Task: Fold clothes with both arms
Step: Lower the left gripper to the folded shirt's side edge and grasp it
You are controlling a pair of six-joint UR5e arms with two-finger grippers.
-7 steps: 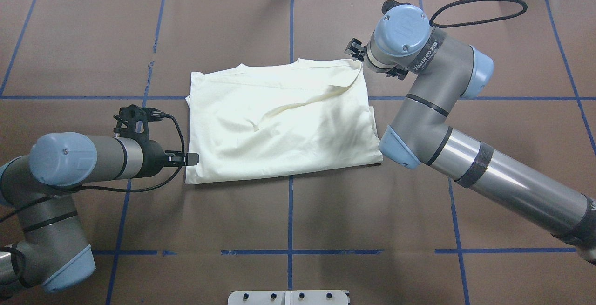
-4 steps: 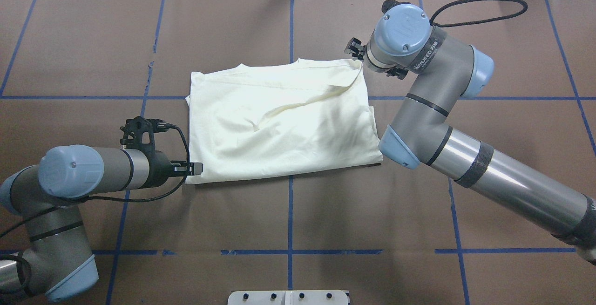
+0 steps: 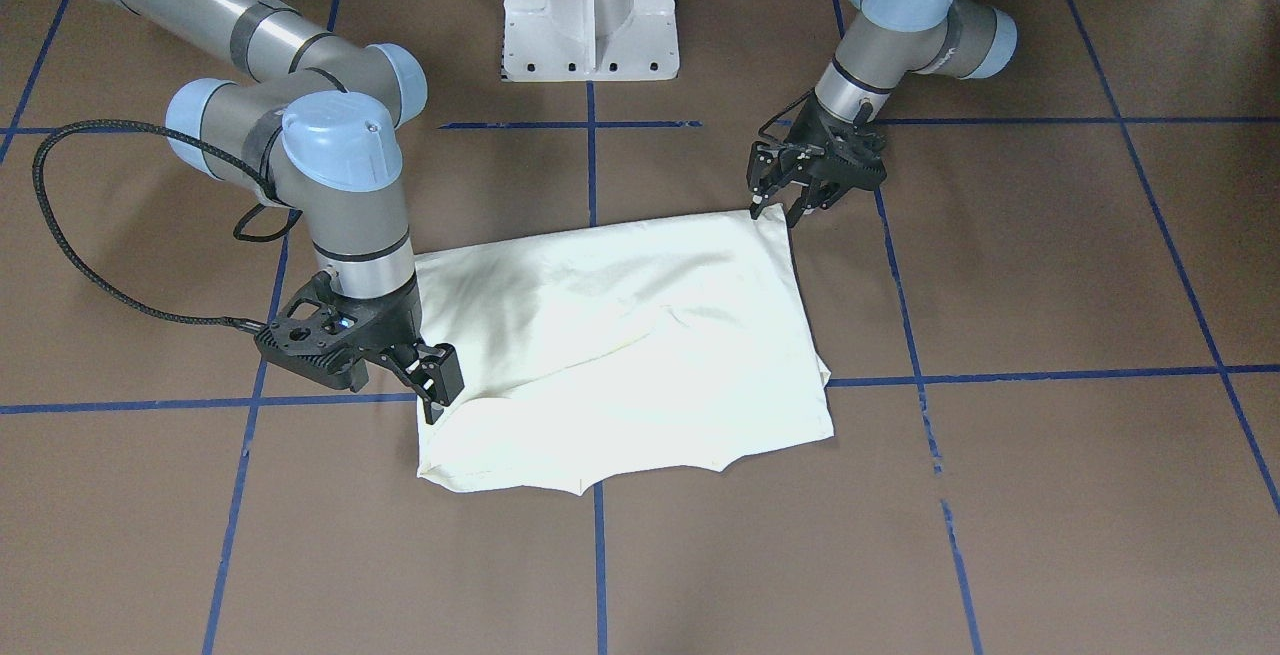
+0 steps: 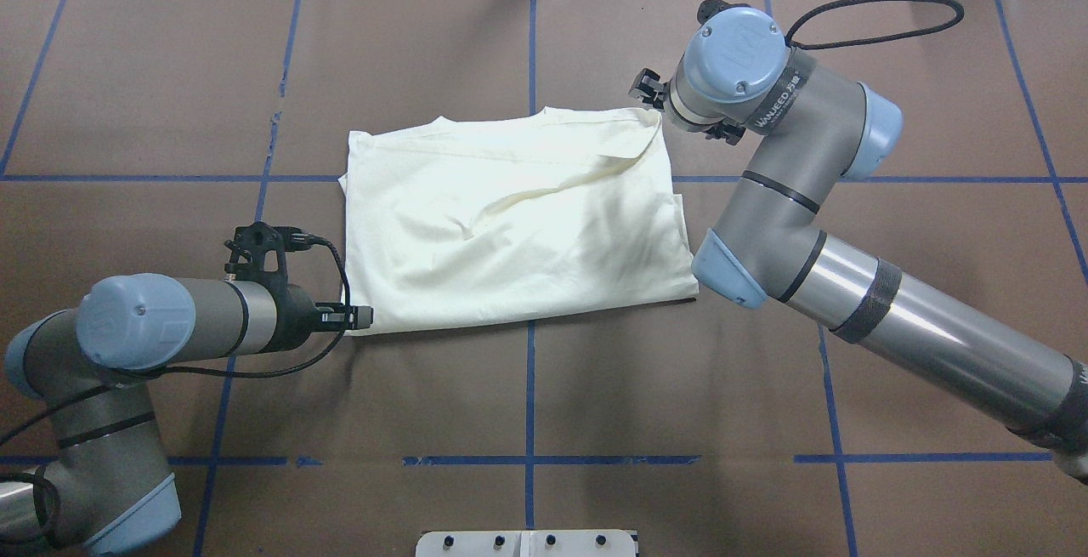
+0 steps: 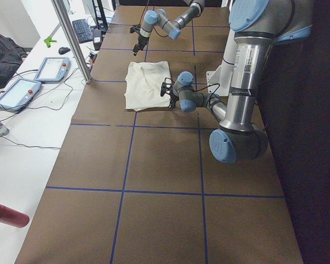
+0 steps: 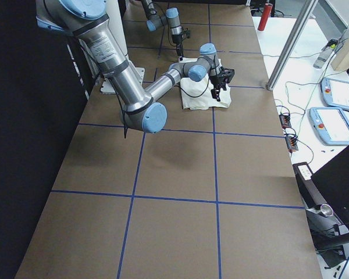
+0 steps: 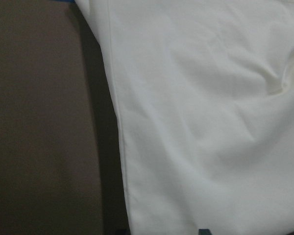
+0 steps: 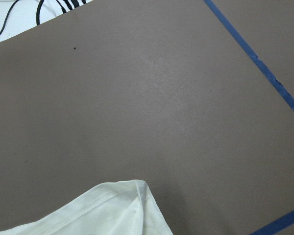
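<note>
Folded shirt, a gripper at two opposite corners

Shirt (image 3: pixel 640 355) lies flat on the table (image 3: pixel 1000 535), a bit out from the base (image 3: pixel 590 5). Left gripper (image 3: pixel 775 207) is partly open over a base-side corner. Right gripper (image 3: pixel 435 405) is at a corner away from the base, and it's not pinching.

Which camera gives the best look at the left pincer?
The front-facing view: the left pincer shows both fingers spread at the shirt corner. Overhead shows it edge-on; side views show it small; its wrist camera shows mostly fabric.
</note>
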